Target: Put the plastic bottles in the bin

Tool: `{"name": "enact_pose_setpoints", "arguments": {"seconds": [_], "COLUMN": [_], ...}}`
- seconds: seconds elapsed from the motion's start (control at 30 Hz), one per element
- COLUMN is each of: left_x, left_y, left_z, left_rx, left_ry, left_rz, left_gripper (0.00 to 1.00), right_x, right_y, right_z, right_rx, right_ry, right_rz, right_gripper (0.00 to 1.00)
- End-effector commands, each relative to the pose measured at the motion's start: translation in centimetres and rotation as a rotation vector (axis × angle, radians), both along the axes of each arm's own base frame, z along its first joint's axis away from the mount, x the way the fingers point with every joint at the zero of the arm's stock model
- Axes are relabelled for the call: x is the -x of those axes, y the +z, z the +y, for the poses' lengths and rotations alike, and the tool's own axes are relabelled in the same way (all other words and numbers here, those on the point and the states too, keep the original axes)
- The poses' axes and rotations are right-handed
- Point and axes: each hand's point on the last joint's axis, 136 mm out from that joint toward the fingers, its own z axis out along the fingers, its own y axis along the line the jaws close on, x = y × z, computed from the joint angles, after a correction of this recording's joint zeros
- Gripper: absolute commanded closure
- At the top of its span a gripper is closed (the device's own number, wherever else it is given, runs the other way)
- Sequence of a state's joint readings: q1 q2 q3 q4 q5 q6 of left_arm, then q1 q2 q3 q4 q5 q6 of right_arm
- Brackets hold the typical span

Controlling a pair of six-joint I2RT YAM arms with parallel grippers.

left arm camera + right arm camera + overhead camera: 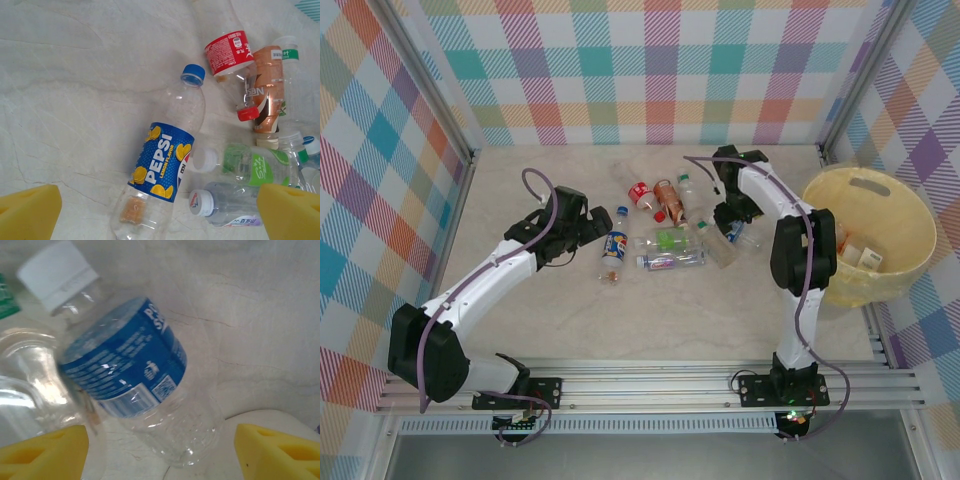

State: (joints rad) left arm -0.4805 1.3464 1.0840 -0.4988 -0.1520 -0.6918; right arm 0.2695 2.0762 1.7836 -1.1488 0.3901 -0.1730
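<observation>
Several plastic bottles lie in a cluster mid-table. The blue Pepsi bottle (613, 246) (167, 160) lies at the left of the cluster. My left gripper (588, 230) (160, 215) is open, and that bottle's clear lower body lies well below its yellow pads (30, 212). Beyond it lie a red-label bottle (230, 52), an orange one (265, 90) and a green one (255, 167). My right gripper (730, 228) (162, 452) is open above a blue-label, white-capped bottle (125, 360), pads apart from it. The pale-yellow bin (920, 215) stands far right.
The bin holds a few bottles (865, 257) and sits against the right wall (930, 110). Checkered walls close off the left, back and right. A metal rail (650, 385) runs along the near edge. Bare tabletop (650, 330) stretches in front of the cluster.
</observation>
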Motion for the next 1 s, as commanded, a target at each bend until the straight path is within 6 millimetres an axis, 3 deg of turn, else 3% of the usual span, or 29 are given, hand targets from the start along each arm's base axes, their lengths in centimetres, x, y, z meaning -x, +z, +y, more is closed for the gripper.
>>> {"name": "enact_pose_setpoints", "arguments": {"seconds": [0.0,0.23,0.5,0.63,0.77,0.97], "left_x": [0.1,0.1,0.0,0.0,0.0,0.3], "left_y": [-0.5,-0.7,-1.1,-1.3,-1.5,-2.2], "left_z": [0.9,0.8,0.7,0.7,0.7,0.7], "left_rx": [-0.020,-0.020,-0.028,-0.026,-0.028,-0.027], "left_ry": [0.030,0.029,0.028,0.028,0.027,0.029], "left_rz": [0.018,0.025,0.034,0.038,0.042,0.063], "left_gripper": [0.00,0.00,0.00,0.00,0.00,0.00], "right_x": [-0.3,0.0,0.2,0.1,0.0,-0.3], "right_y": [-0.8,-3.9,-5.1,-5.8,-6.7,-5.3], "right_z": [0.4,1.5,4.5,4.1,4.0,4.2], "right_rx": [-0.018,-0.089,-0.258,-0.233,-0.224,-0.249], "right_ry": [0.022,0.081,0.090,0.063,0.005,-0.046], "right_rz": [0.031,0.104,0.134,0.142,0.142,0.072], "right_gripper": [0.23,0.21,0.20,0.20,0.27,0.33]}}
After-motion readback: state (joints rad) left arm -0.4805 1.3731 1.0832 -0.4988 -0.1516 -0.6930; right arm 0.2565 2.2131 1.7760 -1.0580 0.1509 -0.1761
